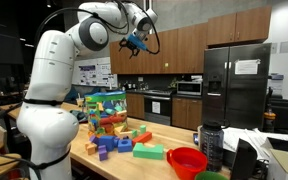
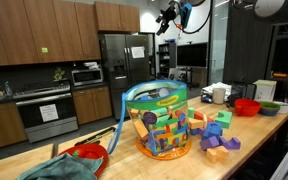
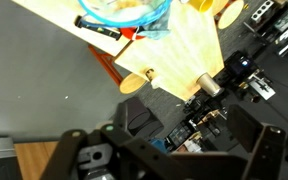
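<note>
The gripper point(image 1: 136, 43) hangs high above the table point(image 1: 124, 168), jaws wide and empty; a basket point(image 1: 105, 108) stands below, loose blocks point(image 1: 119, 142) just beside it; a red bowl point(image 1: 187, 159) sits near the table's edge.

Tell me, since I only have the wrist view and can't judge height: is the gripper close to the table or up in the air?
Observer: The gripper hangs high in the air, well above the basket on the wooden table, touching nothing.
Operator: I only catch the basket's rim. What's in it?
Observer: It is packed with coloured blocks, as both exterior views show.
Operator: Is anything lying outside it?
Observer: Loose blocks lie scattered on the table right beside the basket.
</note>
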`<action>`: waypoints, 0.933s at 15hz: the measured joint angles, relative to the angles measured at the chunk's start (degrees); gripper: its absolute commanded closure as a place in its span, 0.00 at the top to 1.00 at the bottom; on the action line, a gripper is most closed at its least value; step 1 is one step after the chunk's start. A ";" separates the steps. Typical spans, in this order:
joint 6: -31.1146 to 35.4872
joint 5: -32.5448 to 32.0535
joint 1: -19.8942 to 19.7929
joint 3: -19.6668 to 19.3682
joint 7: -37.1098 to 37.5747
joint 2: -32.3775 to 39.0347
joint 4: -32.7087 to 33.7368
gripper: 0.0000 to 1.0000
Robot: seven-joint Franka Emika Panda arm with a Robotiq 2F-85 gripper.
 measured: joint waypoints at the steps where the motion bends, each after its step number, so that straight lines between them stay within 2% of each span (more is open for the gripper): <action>1: -2.87 0.35 -0.62 -0.02 0.45 0.08 0.04 1.00; 3: -7.18 0.04 -1.46 -0.13 0.80 0.30 -0.12 1.00; 5: -10.37 -2.88 -1.52 -0.29 -0.24 0.66 -0.36 1.00; 9: -17.52 -13.82 -0.34 0.04 -7.91 1.34 -0.80 1.00; 12: -18.71 -22.78 1.66 0.54 -15.66 1.52 -1.44 1.00; 14: -16.62 -28.49 3.37 0.99 -21.28 1.40 -2.51 1.00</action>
